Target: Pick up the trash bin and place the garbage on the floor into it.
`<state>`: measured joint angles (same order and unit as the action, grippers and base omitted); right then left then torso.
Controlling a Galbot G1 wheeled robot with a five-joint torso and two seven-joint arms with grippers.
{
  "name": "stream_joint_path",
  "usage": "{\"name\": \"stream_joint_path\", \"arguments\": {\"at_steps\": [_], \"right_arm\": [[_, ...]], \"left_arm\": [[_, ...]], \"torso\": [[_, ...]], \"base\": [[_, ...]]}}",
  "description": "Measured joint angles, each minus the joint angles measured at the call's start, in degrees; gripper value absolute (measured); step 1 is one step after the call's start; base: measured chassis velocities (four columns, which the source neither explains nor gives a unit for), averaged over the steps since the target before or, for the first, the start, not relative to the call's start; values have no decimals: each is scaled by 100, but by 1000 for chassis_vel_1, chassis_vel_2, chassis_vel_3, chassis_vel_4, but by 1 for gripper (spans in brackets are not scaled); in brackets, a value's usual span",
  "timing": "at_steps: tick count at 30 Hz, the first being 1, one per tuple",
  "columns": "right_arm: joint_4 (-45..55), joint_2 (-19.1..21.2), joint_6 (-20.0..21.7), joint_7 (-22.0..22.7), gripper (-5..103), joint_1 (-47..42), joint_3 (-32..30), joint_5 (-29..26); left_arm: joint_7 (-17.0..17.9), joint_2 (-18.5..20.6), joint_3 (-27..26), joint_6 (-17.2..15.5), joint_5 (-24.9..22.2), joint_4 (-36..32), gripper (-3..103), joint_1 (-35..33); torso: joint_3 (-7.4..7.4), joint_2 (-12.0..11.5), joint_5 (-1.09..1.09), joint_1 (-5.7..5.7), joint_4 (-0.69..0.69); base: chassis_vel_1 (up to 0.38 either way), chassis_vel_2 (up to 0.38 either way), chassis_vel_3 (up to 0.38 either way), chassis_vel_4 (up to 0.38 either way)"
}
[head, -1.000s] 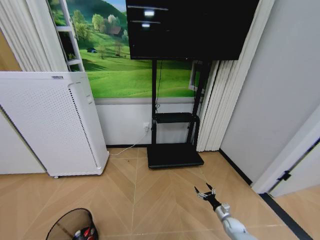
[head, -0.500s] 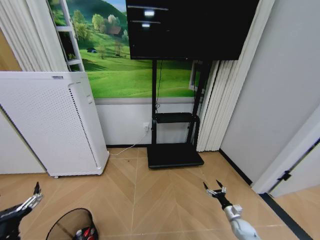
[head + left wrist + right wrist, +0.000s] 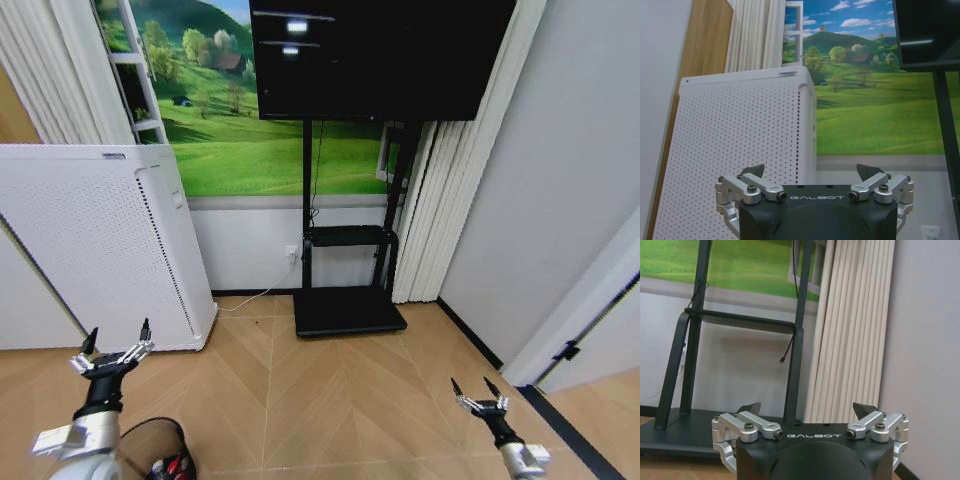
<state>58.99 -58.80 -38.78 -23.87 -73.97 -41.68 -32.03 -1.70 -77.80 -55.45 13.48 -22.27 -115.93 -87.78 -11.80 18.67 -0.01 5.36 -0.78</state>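
Left tool (image 3: 112,350) now raised above the round black wire-mesh trash bin (image 3: 150,440), both spiky metal tools (image 3: 478,398) spread, empty.

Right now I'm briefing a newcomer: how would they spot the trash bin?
Find the tall white appliance on the left wall. On the floor in front of it, beside the left gripper, sits the bin: round, black wire mesh, with red scraps inside.

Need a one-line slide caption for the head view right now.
Both open grippers, left and right, raised over the floor; trash bin at bottom edge.
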Motion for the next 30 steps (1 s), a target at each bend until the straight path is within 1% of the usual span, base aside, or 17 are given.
{"name": "stream_joint_path", "arguments": {"at_steps": [4,6,8,10,11,13,16,19,25,28,29,30], "right_arm": [[72,34,36,8,100,16,2,-34],[115,55,80,16,100,58,42,-56],[130,57,98,19,100,78,61,-61],[150,57,132,33,100,147,117,-68],[150,57,132,33,100,147,117,-68],[116,38,137,43,100,247,180,-68],[86,12,139,48,100,311,234,-65],[33,13,140,46,100,361,281,-67],[-7,16,140,43,100,387,295,-67],[-134,21,124,30,100,504,347,-67],[-134,21,124,30,100,504,347,-67],[-133,11,124,30,100,517,356,-67]], "left_arm": [[-10,-1,18,1,13,84,100,28],[-27,31,20,0,79,168,100,57],[-28,38,18,3,110,191,100,69],[-28,35,8,72,261,307,100,125],[-28,35,8,72,261,307,100,125],[-31,31,23,92,300,368,100,147],[-33,30,46,92,356,371,100,154],[-15,2,79,90,429,363,100,193],[0,-7,98,81,444,340,100,203],[30,-28,140,-15,454,244,100,234],[30,-28,140,-15,454,244,100,234],[31,-21,141,-32,449,242,100,241]], "torso": [[-45,64,0,20,0],[-103,148,0,45,-1],[-121,175,1,53,-1],[-172,251,0,77,-1],[-172,251,0,77,-1],[-218,320,0,103,-1],[-263,391,2,128,0],[-316,467,0,152,-1],[-340,502,0,163,-2],[-434,644,1,211,-1],[-434,644,1,211,-1],[-466,694,0,228,-1]], "base": [[0,0,0,0],[0,0,0,0],[0,0,0,0],[0,0,0,0],[0,0,0,0],[0,0,0,0],[0,0,0,0],[0,0,0,0],[0,0,0,0],[0,0,0,0],[0,0,0,0],[0,0,0,0]]}}
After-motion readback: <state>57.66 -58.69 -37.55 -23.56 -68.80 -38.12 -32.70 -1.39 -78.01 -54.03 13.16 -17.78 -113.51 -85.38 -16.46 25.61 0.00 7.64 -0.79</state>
